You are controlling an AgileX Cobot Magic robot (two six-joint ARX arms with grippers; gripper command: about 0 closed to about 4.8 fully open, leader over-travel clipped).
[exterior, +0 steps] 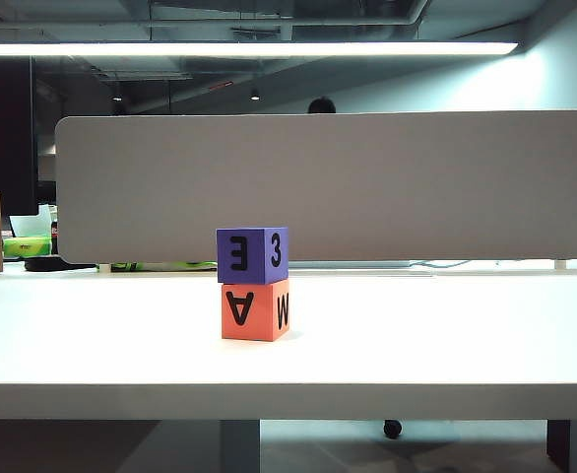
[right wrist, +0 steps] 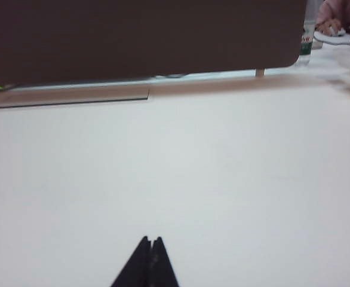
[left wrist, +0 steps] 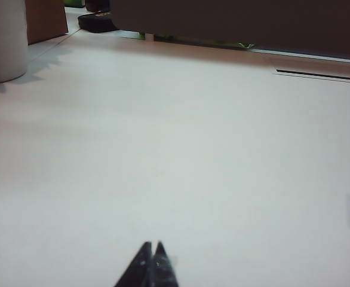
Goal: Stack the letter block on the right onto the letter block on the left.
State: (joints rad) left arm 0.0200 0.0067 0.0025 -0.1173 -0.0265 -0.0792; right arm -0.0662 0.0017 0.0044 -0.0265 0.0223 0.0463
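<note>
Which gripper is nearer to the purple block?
Cannot tell. The left gripper and right gripper each hover shut over bare table, away from the purple block stacked on the orange block.

purple block (exterior: 252,255) on top: front side shows a black "E" turned backward, right side shows a black "3" | orange block (exterior: 255,309) under it: front side shows a black "A" upside down, right side shows a black "M" or "W", cannot tell which | no other words to read

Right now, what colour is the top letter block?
Purple, with black characters; the top letter block shows best in the exterior view.
</note>
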